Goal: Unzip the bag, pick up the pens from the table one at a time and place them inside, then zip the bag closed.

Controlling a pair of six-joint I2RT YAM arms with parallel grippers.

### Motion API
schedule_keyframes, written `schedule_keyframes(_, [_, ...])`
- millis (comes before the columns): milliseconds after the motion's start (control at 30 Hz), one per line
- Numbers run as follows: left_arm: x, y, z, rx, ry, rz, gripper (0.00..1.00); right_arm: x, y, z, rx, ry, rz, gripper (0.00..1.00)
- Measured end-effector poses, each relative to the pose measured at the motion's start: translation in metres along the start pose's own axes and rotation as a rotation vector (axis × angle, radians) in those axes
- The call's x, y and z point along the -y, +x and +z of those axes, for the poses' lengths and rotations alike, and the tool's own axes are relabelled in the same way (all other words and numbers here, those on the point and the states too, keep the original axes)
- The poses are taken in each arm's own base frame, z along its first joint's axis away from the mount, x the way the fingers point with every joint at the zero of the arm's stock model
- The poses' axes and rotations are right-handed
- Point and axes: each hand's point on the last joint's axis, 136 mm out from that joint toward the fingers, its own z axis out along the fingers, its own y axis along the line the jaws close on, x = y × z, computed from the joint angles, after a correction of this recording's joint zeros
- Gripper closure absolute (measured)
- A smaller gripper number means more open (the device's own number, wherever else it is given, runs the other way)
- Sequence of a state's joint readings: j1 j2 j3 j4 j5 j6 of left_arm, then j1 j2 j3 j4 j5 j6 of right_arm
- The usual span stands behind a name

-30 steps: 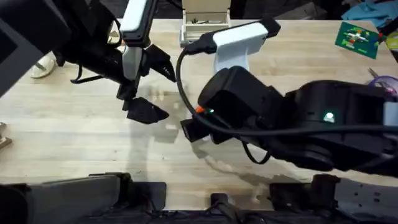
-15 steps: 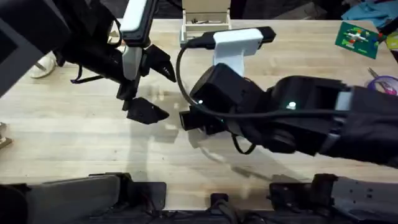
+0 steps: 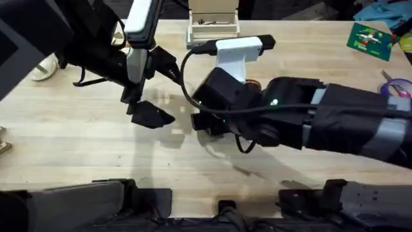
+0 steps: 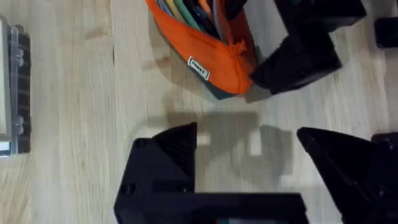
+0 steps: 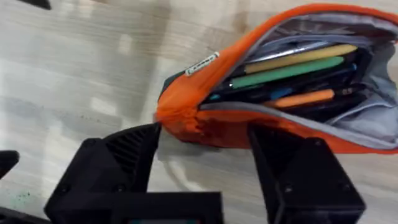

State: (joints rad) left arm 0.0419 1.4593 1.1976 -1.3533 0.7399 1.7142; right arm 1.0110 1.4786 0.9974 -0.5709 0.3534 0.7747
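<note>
The bag (image 5: 261,106) lies unzipped on the table (image 4: 68,124), pens (image 5: 292,68) inside (several colours). The right gripper (image 5: 202,146) straddles its closed end, fingers apart, gripping nothing. The left gripper (image 4: 249,155) gapes empty over bare wood just beside.

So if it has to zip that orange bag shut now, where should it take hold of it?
Probably at the closed end of the bag, the orange corner where the two gaping sides meet. The mouth is wide open, pens showing, so the middle offers little firm to pinch. The right gripper already faces that corner, jaws open either side. The zipper pull's position is not clear.
</note>
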Motion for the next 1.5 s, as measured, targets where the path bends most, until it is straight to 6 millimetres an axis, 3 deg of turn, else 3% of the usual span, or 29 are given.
schedule_keyframes(333, [0.000,0.000,0.000,0.000,0.000,0.000,0.007,-0.004,-0.004,0.000,0.013,-0.019,0.013,0.529])
schedule_keyframes(433, [0.000,0.000,0.000,0.000,0.000,0.000,0.007,-0.005,-0.004,0.000,0.012,-0.023,0.013,0.593])
schedule_keyframes(667, [0.000,0.000,0.000,0.000,0.000,0.000,0.007,-0.007,-0.004,0.000,0.010,-0.034,0.018,0.869])
schedule_keyframes(867, [0.000,0.000,0.000,0.000,0.000,0.000,0.007,-0.007,-0.004,0.000,0.010,-0.033,0.019,0.961])
schedule_keyframes(1367, [0.000,0.000,0.000,0.000,0.000,0.000,0.007,-0.003,-0.005,0.000,0.018,-0.014,0.016,0.970])
schedule_keyframes(1500, [0.000,0.000,0.000,0.000,0.000,0.000,0.008,-0.003,-0.010,-0.012,0.041,-0.037,0.020,0.970])
